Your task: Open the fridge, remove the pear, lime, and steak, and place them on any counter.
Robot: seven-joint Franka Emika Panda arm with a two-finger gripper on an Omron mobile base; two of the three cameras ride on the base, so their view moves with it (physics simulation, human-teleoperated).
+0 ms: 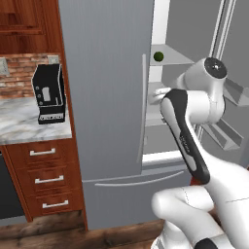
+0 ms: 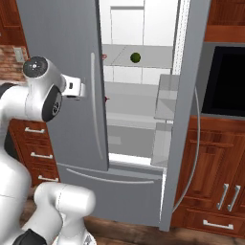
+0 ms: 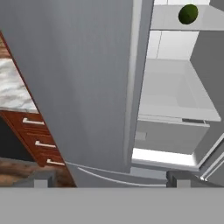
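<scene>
The grey fridge [image 2: 62, 72] has its left door shut and its right door [image 2: 189, 119] swung wide open, showing white shelves. The dark green lime [image 2: 135, 58] rests on an upper shelf, also seen as the lime [image 1: 158, 56] and the lime [image 3: 188, 14]. Two small reddish bits [image 2: 105, 56] peek past the shut door's edge; I cannot tell whether they are the pear or the steak. My gripper [image 3: 109, 180] hangs open and empty before the shut left door [image 3: 78, 78], near its handle [image 3: 131, 87].
The marble counter [image 1: 19, 121] lies left of the fridge over wood drawers [image 1: 44, 180], with a black coffee machine [image 1: 48, 95] on it. Right of the open door stand dark wood cabinets [image 2: 215, 182] and a black oven front [image 2: 225, 81].
</scene>
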